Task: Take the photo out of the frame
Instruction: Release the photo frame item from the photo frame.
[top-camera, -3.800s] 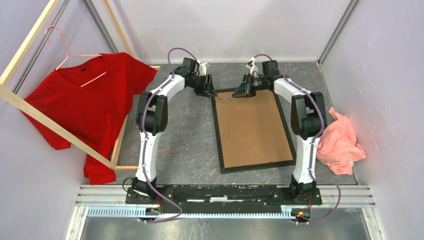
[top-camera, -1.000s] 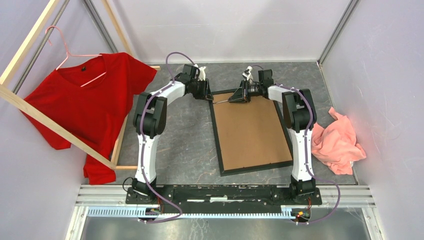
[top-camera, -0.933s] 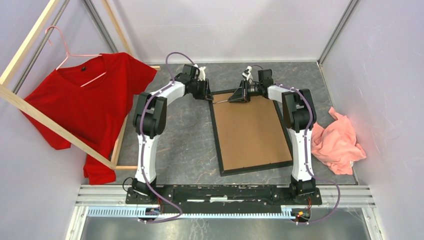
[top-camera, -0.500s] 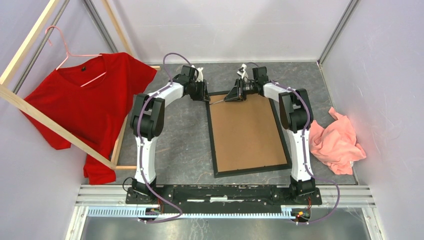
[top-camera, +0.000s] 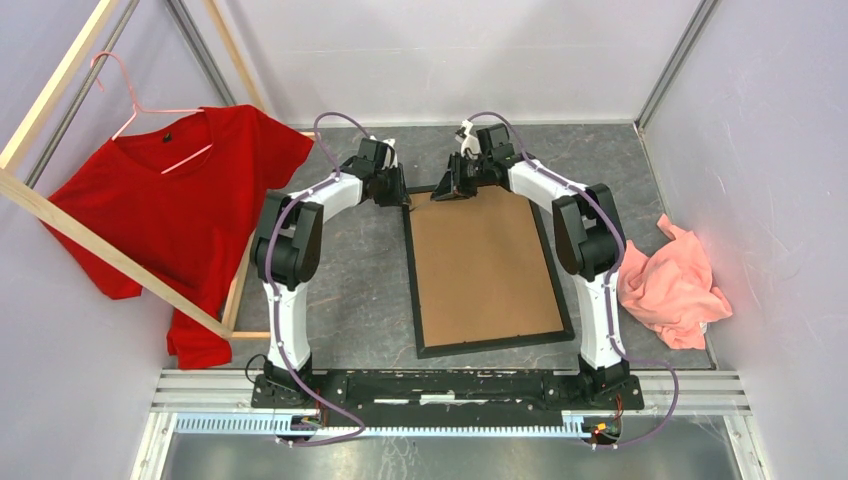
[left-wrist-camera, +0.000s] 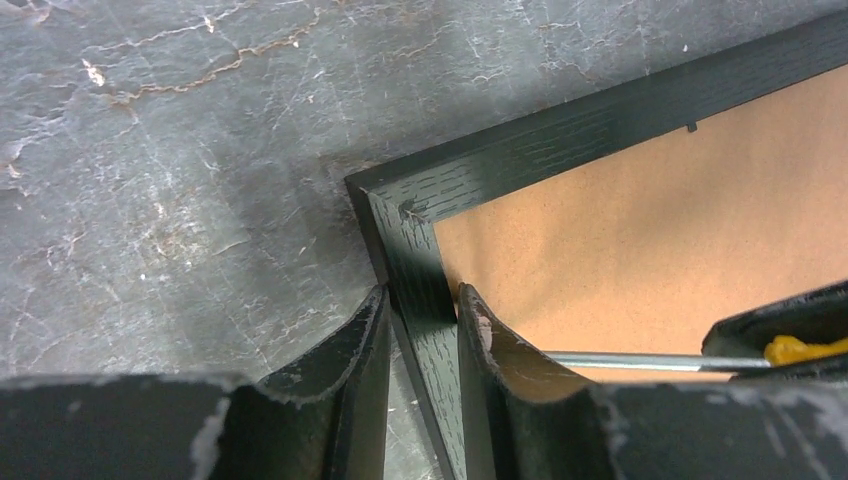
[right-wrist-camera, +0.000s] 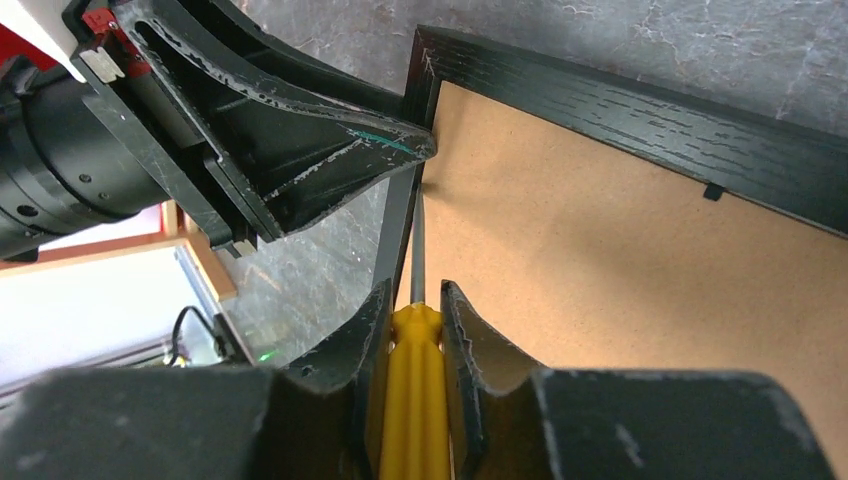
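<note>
Frame lies flat, brown backing board up, photo hidden. Left gripper pinches its 9 o'clock rail near the 11 o'clock corner. Right gripper clamps a yellow screwdriver, tip against that rail's inner edge.

The grey table bears the frame, back up, and pink cloth.

Top cam: high, behind arm bases, looks down over whole table. L wrist cam: v. close, down past left gripper onto frame corner. R wrist cam: close, same corner, opposite side.
</note>
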